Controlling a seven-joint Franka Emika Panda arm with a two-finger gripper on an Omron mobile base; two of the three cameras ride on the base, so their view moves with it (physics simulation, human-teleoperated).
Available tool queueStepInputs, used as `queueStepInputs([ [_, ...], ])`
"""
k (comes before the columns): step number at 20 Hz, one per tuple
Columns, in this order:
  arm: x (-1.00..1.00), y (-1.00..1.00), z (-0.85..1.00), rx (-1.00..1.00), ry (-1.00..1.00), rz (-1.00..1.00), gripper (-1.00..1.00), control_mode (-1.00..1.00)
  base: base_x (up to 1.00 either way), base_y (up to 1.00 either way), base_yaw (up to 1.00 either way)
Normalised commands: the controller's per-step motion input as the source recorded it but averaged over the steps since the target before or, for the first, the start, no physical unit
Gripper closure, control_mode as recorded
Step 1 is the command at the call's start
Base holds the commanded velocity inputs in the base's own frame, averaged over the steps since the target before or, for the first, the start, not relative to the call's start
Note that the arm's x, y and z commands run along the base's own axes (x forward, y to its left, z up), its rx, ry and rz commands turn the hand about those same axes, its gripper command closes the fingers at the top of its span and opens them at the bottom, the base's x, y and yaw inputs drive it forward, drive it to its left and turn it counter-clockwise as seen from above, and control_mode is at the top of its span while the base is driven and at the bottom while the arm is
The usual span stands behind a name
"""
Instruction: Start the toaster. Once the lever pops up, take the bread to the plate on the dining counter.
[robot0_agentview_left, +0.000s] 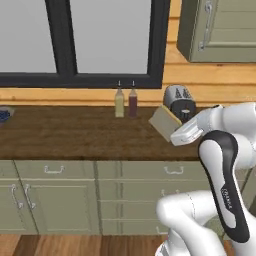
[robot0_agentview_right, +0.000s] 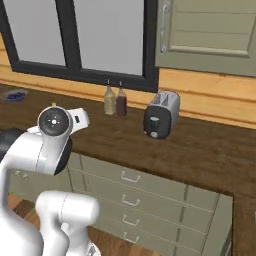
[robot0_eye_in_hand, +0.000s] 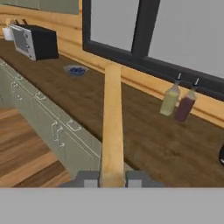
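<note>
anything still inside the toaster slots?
The toaster top shows nothing sticking out, though the slot interiors are too dark to see. The bread is clamped edge-on in the shut gripper, out over the worktop.

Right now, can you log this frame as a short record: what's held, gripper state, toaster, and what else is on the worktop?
held: bread, seen edge-on between the fingertips
gripper: shut on the bread
toaster: on the wooden worktop, apart from the bread
bottles: two slim bottles upright beside the toaster, under the window
other items: small blue dish and a black microwave farther along the worktop
plate: not seen
</note>
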Motion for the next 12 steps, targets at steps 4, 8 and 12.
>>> queueStepInputs([
  [4, 0.00, 0.00, 0.00, 0.00, 0.00, 0.00, 1.00, 1.00, 0.00, 0.88, 0.74],
  [8, 0.00, 0.00, 0.00, 0.00, 0.00, 0.00, 1.00, 1.00, 0.00, 0.74, 0.77],
  [12, 0.00, 0.00, 0.00, 0.00, 0.00, 0.00, 1.00, 1.00, 0.00, 0.55, 0.72],
])
